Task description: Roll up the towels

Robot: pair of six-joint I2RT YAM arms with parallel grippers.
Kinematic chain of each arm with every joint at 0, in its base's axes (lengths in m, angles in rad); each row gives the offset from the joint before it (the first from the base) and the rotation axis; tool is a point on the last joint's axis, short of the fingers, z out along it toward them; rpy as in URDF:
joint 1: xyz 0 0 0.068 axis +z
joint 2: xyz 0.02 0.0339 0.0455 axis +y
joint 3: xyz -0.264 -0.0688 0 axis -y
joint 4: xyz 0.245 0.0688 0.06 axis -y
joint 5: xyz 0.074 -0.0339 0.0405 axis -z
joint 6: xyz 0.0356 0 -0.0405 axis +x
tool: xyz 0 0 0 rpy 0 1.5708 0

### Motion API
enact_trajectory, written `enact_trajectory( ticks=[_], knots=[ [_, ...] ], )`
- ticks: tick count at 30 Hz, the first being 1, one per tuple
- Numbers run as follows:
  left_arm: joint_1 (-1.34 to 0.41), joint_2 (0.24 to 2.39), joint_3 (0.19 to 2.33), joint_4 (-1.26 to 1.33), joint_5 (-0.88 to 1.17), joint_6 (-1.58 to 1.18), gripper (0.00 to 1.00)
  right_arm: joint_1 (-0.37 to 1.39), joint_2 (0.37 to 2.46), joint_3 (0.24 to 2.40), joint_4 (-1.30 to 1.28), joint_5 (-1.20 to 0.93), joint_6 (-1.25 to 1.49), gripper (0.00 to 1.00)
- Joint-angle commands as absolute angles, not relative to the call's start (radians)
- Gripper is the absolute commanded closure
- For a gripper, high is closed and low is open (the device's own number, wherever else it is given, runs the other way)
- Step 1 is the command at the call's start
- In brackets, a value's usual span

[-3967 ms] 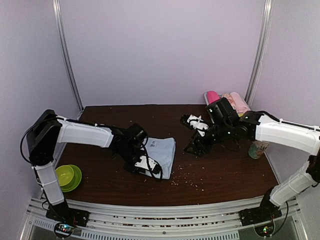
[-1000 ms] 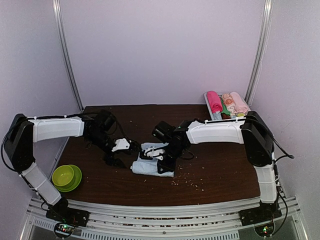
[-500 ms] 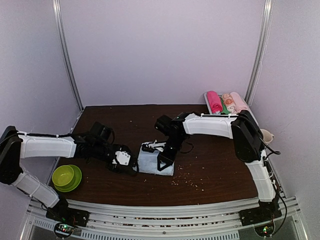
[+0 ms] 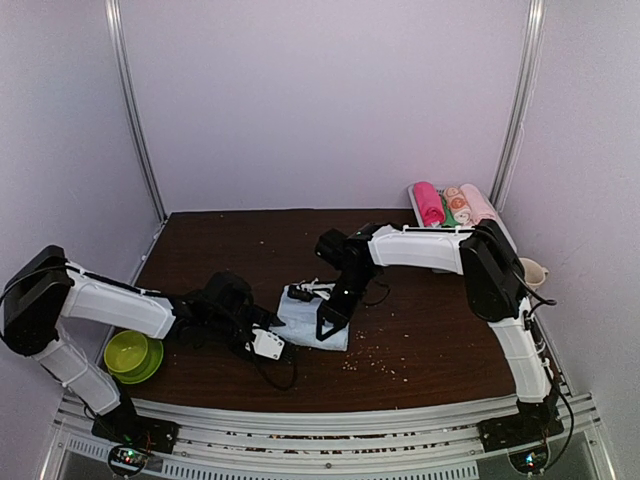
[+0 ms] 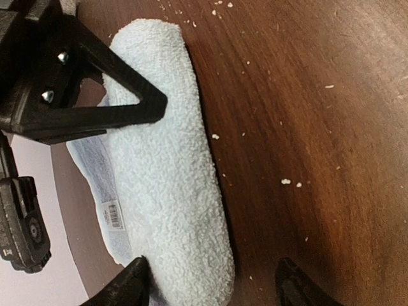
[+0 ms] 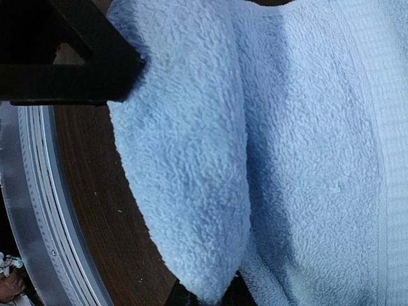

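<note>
The light blue towel (image 4: 305,320) lies partly rolled on the dark table, with its thick roll (image 5: 172,159) along one side and a white tag (image 5: 113,215) on the flat layer. My left gripper (image 4: 265,343) sits low at the roll's near-left end. It is open, one fingertip (image 5: 131,287) against the towel and the other on bare wood. My right gripper (image 4: 325,315) is down on the towel, shut on the rolled fold (image 6: 191,191). A magenta-pink towel (image 4: 428,203) lies rolled in the tray at the back right.
A green bowl (image 4: 135,353) stands at the near left. The tray (image 4: 416,212) at the back right holds several small rolls. A cup (image 4: 530,270) stands at the right edge. Crumbs (image 4: 375,362) dot the wood. The metal rail (image 6: 32,191) runs along the near edge of the table.
My left gripper has swung down and toward the near edge, ending low at the roll's end. The right gripper has stayed on the towel, which has kept much the same shape.
</note>
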State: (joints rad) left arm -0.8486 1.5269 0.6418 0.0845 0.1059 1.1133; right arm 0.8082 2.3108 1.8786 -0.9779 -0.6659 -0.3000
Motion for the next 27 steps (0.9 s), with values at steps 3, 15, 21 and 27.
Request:
enact_trajectory(
  ticks=[3, 15, 21, 27],
  knots=[
    [-0.901, 1.619, 0.680, 0.204, -0.048, 1.094, 0.37, 0.791, 2.349, 1.879, -1.014, -0.612, -0.293, 0.90],
    [-0.924, 1.703, 0.811, -0.045, -0.037, 0.977, 1.00, 0.773, 2.284, 1.842, -0.995, -0.604, -0.297, 0.77],
    [-0.923, 1.748, 0.901, -0.208, 0.038, 0.928, 1.00, 0.751, 2.145, 1.750, -0.949, -0.555, -0.284, 0.54],
    [-0.908, 1.808, 1.009, -0.380, 0.164, 0.889, 1.00, 0.712, 1.907, 1.566, -0.812, -0.439, -0.241, 0.33]
  ],
)
